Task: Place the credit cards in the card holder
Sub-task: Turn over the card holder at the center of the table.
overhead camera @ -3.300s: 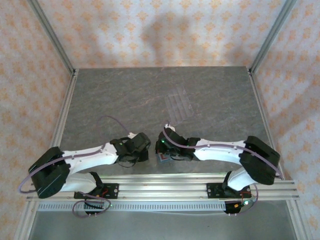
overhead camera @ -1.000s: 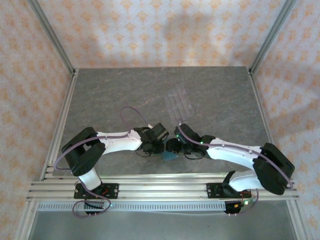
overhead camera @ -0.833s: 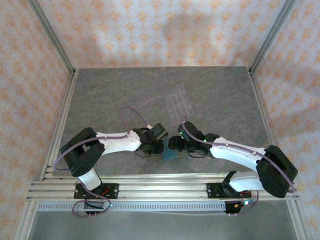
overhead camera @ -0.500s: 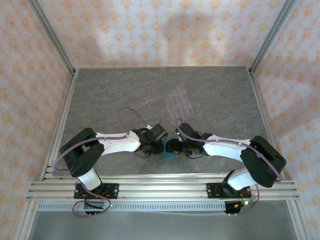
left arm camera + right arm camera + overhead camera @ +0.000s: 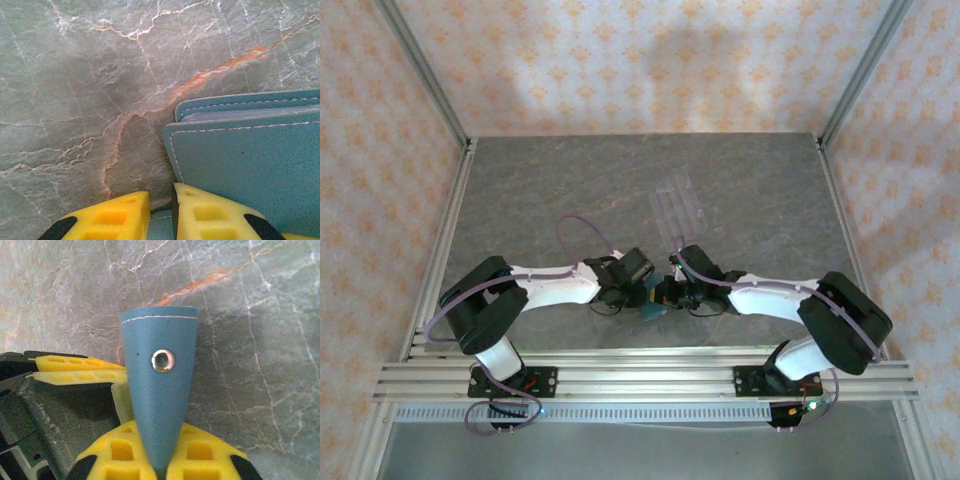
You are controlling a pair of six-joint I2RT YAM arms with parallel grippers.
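Right hand [image 5: 160,460] is pressed tight on the teal card holder [image 5: 159,390], pinching a flap with the snap stud [image 5: 163,360] showing. Left hand [image 5: 161,220] is empty at an edge of the holder close beside it, down on the grey marble surface [image 5: 75,75]. Farther back lies a clear slotted rack [image 5: 678,210].

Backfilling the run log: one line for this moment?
left end effector: partly open, empty, at card holder edge | right end effector: shut on card holder, snap stud visible | stage: holder gripped by right only
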